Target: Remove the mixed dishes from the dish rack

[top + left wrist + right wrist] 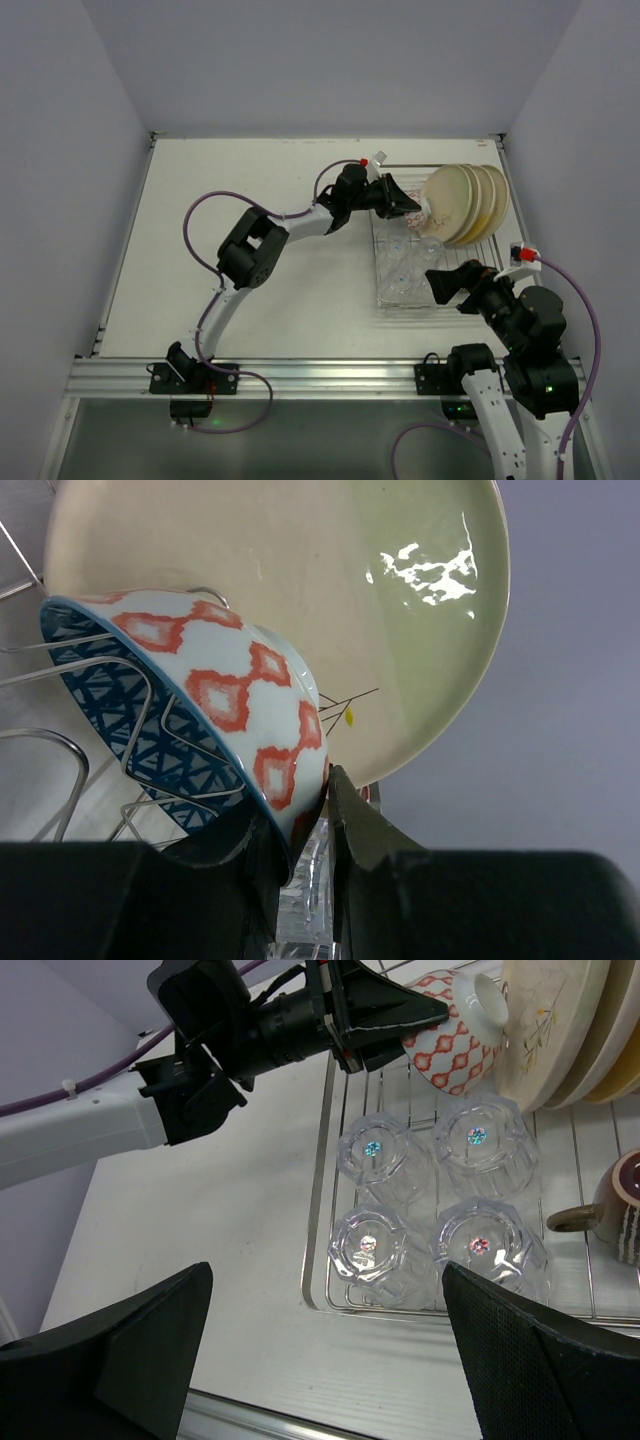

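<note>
Glazed ceramic on the plates point(300, 540): cream to pale green, smooth, high gloss with bright glare patches. Same glossy glaze on the bowl point(240, 695), over a red and blue pattern. Clear glass for the glasses point(375, 1155), faceted, shiny. Brown glaze on the cup point(625, 1205), slight sheen. Bare silver metal wire for the rack point(40, 740), smooth, lightly reflective. Matt off-white table point(230, 1260) top, faint grain. Matt black plastic on the right fingers point(540, 1360), finely textured. Brushed aluminium rail point(320, 375); smooth purple cable point(597, 330) sheath
</note>
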Available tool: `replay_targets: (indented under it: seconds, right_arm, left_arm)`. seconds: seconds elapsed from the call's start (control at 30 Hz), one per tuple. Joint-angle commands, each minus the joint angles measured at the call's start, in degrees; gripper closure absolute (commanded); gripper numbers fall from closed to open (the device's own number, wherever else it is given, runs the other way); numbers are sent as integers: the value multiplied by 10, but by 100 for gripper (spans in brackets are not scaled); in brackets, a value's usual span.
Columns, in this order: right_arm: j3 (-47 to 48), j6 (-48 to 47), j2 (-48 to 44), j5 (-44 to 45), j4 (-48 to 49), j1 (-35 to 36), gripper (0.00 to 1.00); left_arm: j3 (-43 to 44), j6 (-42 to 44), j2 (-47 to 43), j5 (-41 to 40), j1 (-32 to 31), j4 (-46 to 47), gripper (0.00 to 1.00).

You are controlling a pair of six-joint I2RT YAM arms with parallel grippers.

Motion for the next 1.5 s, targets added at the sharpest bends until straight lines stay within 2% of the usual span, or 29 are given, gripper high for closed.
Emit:
replay_targets:
  seconds: [0.0,0.27,0.47,0.6,0.73,0.83,0.9,0.93,1.03,1.1,1.23,1.3,1.47]
  right_arm:
    - [0,-8,6,-9,19,-2,1]
    - [-3,-8,8,-9,22,-2,1]
    - [-4,-8,9,-10,23,-2,1]
    - [-3,-7,9,-6,23,-2,1]
    - [-4,-7,9,-6,23,-2,1]
    - [-4,-5,7,-8,24,-2,1]
    - [-4,-2,4,-8,28,-2,1]
    - [-5,-1,1,-9,28,-2,1]
    - [-8,1,-2,-20,38,-2,1]
    - [-12,4,-5,-25,43,-2,1]
    - [-15,11,-4,-36,56,-2,1]
    - [-18,14,-4,-44,59,-2,1]
    - [-23,18,-1,-51,74,-2,1]
  left_arm:
    - [70,-1,-66,44,9,128,100]
    - [91,-24,-69,51,15,185,100]
    - [93,-64,-62,50,22,261,100]
    - [90,-69,-70,56,24,268,100]
    - [70,-32,-120,66,27,247,100]
    - [46,40,-175,57,29,180,100]
    - [39,115,-217,44,30,83,100]
    - [41,173,-229,22,30,4,100]
    - [34,279,-284,-39,29,-133,100]
    - [20,319,-311,-66,28,-177,100]
    - [-9,421,-378,-177,29,-297,100]
    - [-5,452,-389,-220,29,-372,100]
    - [37,522,-384,-400,31,-549,100]
